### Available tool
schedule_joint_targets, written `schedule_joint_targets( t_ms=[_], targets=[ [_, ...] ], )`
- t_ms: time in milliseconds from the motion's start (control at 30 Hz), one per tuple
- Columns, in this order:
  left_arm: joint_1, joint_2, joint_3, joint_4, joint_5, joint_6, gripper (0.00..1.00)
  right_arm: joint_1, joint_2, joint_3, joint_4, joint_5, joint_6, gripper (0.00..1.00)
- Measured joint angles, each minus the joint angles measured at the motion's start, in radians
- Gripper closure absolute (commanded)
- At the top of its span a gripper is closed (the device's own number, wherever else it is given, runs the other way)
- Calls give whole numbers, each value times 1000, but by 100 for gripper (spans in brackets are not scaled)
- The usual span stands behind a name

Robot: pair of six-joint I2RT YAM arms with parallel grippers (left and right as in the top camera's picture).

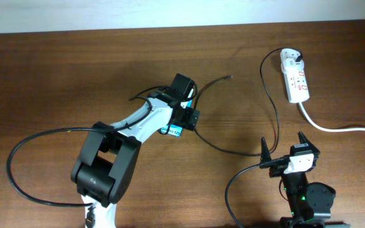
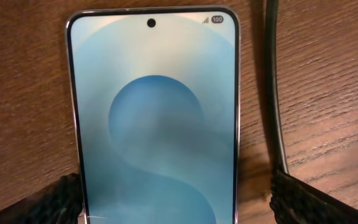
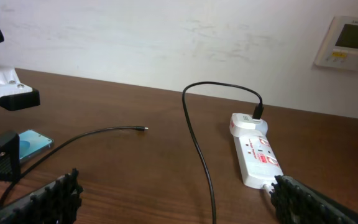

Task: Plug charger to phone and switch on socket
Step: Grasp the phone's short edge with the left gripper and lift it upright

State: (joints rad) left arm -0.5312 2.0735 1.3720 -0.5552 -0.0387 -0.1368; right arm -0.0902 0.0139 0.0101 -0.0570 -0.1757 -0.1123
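Charger (image 1: 275,114) cable passes just at 9 o'clock of your right gripper (image 1: 286,145), whose fingers stand spread wide on nothing. Farther out, at 10 o'clock from it, your left gripper (image 2: 178,202) straddles the phone (image 2: 154,124) lying flat on the table (image 1: 75,76), fingers parted, one each side of the lit screen. Beyond, the connector tip (image 1: 231,76) lies loose at 2 o'clock from the phone, and the plug (image 1: 300,60) sits in the far end of the socket (image 1: 295,79) at your 1 o'clock.

1. The table (image 2: 30,93) is brown wood with grain lines.
2. The phone (image 2: 154,124) has a smooth, shiny screen.
3. The socket (image 3: 257,155) is shiny white plastic.
4. The charger (image 2: 274,93) is smooth and black, like rubber.
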Motion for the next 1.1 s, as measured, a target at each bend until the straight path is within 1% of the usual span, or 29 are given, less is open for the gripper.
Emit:
schedule_joint_targets(
  t_ms=[67,100,167,267,333,500,733,933,1033,1100],
  targets=[
    [0,2,1,0,-6,-2,17,0,0,0,0,0,0,2],
    [2,3,2,3,-12,-5,23,0,0,0,0,0,0,2],
    [3,3,2,6,-15,-10,28,0,0,0,0,0,0,2],
    [5,4,2,18,-15,-11,31,0,0,0,0,0,0,2],
    [5,5,2,24,-18,-11,35,0,0,0,0,0,0,2],
    [5,8,9,16,-18,-11,37,0,0,0,0,0,0,2],
    [6,49,103,-97,-12,-32,39,0,0,0,0,0,0,2],
    [9,58,122,-115,-13,-119,47,0,0,0,0,0,0,2],
    [19,59,126,-122,-10,-173,47,0,0,0,0,0,0,2],
    [28,62,139,-153,-10,-194,47,0,0,0,0,0,0,2]
  ],
)
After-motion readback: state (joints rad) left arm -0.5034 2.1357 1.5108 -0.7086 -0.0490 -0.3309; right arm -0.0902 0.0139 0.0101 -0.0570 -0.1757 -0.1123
